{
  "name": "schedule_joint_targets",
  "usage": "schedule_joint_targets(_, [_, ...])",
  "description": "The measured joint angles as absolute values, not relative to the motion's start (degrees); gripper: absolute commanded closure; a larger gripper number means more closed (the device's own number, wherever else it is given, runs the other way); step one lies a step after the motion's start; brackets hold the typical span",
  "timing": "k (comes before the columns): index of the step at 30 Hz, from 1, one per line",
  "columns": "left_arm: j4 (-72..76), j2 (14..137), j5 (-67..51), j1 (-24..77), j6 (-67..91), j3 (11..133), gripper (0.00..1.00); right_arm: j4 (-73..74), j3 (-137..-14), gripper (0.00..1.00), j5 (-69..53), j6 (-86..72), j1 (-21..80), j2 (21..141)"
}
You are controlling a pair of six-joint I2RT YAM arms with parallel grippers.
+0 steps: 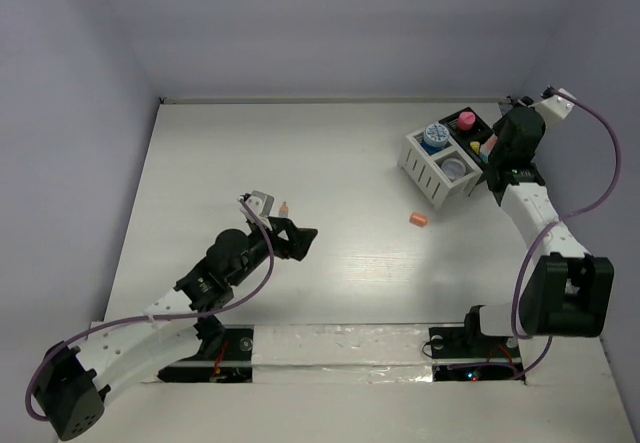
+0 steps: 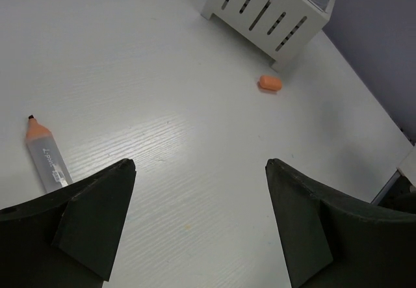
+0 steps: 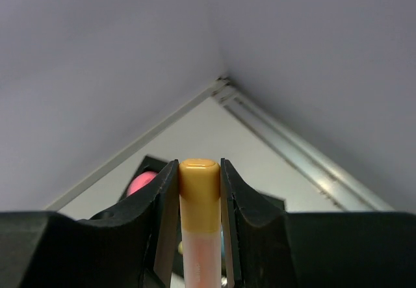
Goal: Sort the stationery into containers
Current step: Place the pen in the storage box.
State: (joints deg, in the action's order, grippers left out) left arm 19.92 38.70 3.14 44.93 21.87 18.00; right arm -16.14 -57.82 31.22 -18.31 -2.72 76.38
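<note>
The organizer [image 1: 424,166] stands at the back right, with a white slatted half and a black half. A blue jar [image 1: 435,135] and a grey jar [image 1: 454,168] sit in the white half, and a pink jar [image 1: 466,120] in the black half. My right gripper [image 3: 199,166] is shut on a pale marker with a yellow-orange cap [image 3: 199,184], held upright over the black half [image 1: 497,123]. My left gripper [image 2: 200,166] is open and empty above the table. An orange-tipped marker [image 2: 47,160] lies to its left. An orange capsule [image 2: 269,83] lies near the organizer's white side [image 2: 260,8].
Grey walls close the table on the left, back and right. In the top view the orange capsule [image 1: 418,219] lies in front of the organizer and the orange-tipped marker [image 1: 272,206] lies beside my left gripper [image 1: 300,238]. The arm bases sit at the near edge.
</note>
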Motion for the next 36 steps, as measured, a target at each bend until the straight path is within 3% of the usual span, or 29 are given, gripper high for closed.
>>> schedule_joint_targets(16, [20.4,37.8,4.2,44.9,21.9,17.5,0.18,-31.9,-65.0,1.00,37.4,5.0,-4.6,96.0])
schedule_joint_targets(28, [20.8,40.8,5.0,44.9,21.9,17.5,0.18,-34.7,-61.4,0.99,36.7,3.3,-4.6,98.4])
schedule_joint_targets(33, [20.8,40.8,5.0,44.9,21.8,17.5,0.18,-35.8,-57.6,0.86,35.9,1.2,-4.4,98.4])
schedule_joint_targets(36, [20.8,40.9,5.1,44.9,21.8,17.5,0.18,-37.0,-55.6,0.65,35.8,-0.3,-3.9,98.2])
